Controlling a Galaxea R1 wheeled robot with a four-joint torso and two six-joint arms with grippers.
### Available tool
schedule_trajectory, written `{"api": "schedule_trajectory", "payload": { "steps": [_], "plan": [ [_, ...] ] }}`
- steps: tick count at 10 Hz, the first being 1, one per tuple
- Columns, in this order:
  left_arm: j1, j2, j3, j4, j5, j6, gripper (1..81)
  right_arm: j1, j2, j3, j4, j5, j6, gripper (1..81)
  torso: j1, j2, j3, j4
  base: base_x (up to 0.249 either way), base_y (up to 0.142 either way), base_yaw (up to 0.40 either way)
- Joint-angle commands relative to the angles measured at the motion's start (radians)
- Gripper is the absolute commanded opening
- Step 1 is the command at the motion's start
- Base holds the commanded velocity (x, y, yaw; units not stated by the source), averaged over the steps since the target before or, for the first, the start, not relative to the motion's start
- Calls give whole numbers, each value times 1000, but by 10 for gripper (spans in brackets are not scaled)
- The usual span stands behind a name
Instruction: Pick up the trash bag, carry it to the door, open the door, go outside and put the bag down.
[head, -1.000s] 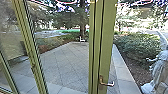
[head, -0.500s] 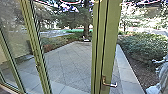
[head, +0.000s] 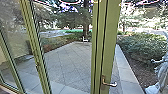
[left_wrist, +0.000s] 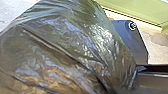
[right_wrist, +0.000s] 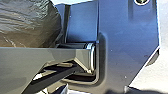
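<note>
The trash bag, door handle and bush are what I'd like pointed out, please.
Trash bag (left_wrist: 65, 47): left wrist view, its crinkled side.
Door handle (head: 110, 84): head view, its lever.
Bush (head: 143, 47): head view, its leafy middle.

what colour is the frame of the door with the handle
Green, a yellowish olive shade; the door frame shows best in the head view.

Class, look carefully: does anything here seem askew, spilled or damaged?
Nothing clearly stands out. The trash bag is creased, but I see no tear or spill; the door handle looks intact on its green frame.
</note>
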Motion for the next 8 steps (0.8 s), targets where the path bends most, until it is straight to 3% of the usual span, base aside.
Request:
{"api": "schedule_trajectory", "payload": {
  "steps": [1, 4, 8],
  "plan": [
    [-55, -5, 6, -3, 49, 2, 10, 51, 17, 17, -1, -65, -9, 811, 0, 0, 0, 0, 0, 0, 0],
    [-57, -27, 22, 0, 127, 4, 10, 43, -52, 129, 4, -65, -9, 811, 0, 0, 0, 0, 0, 0, 0],
    [-57, -128, 144, -6, 146, -6, 10, 25, -245, 427, 1, -20, -11, 811, 0, 0, 0, 0, 0, 0, 0]
  ]
}}
